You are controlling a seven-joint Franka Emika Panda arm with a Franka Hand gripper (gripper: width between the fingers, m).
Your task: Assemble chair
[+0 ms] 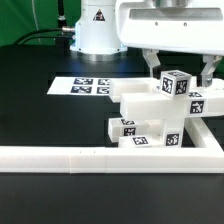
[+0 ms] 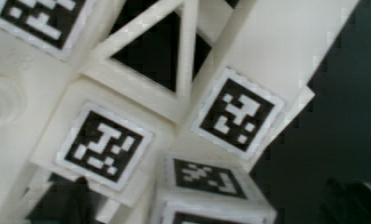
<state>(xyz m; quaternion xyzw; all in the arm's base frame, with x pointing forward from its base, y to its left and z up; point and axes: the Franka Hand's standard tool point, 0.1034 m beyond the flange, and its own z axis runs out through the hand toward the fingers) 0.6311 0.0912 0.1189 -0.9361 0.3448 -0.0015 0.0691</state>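
The exterior camera stands well back from the chair [image 1: 160,115] and a little above it. It looks slightly down across the white rail [image 1: 100,158] lying in front of the chair, with my base [image 1: 97,30] beyond it. My wrist camera sits very close to the chair, tilted, so its tags [image 2: 235,110] fill the frame. Both views share those tagged pieces.

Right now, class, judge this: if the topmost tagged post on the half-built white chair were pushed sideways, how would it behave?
The post looks chunky and square-edged, so it would probably stay stiff and not roll. It stands highest on the chair, so a side push might tip it. The rail beside the chair lies too low to block sliding that way.
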